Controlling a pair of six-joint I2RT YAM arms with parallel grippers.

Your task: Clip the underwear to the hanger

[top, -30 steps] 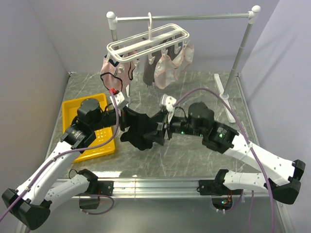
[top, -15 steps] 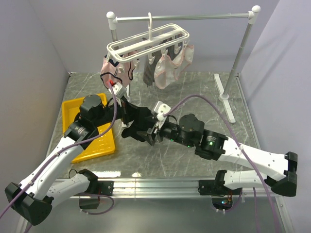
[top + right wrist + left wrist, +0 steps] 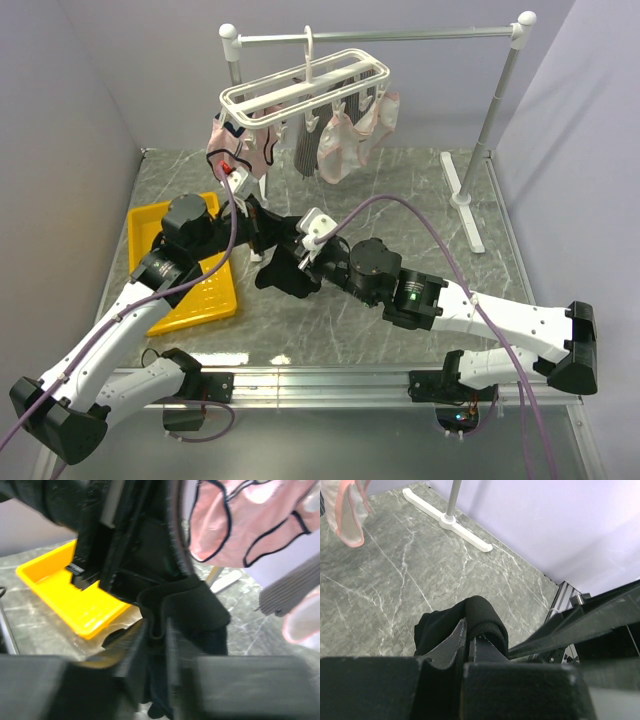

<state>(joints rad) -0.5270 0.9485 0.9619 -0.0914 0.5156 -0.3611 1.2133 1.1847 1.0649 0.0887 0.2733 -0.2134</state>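
Top external view: black underwear up off table, just right of yellow tray, below and nearer than hanger. Left gripper clamped on folded edge; right gripper pinched on neighbouring fold. Soft, light, limp, likely to sag. Best taken along waistband hem, pulled taut for clip. Nothing seen in uncovered part of tray.

I see matt black cloth in the underwear at centre, smooth white plastic in the hanger above, dull grey metal in the rail, and glossy yellow plastic in the tray at left.
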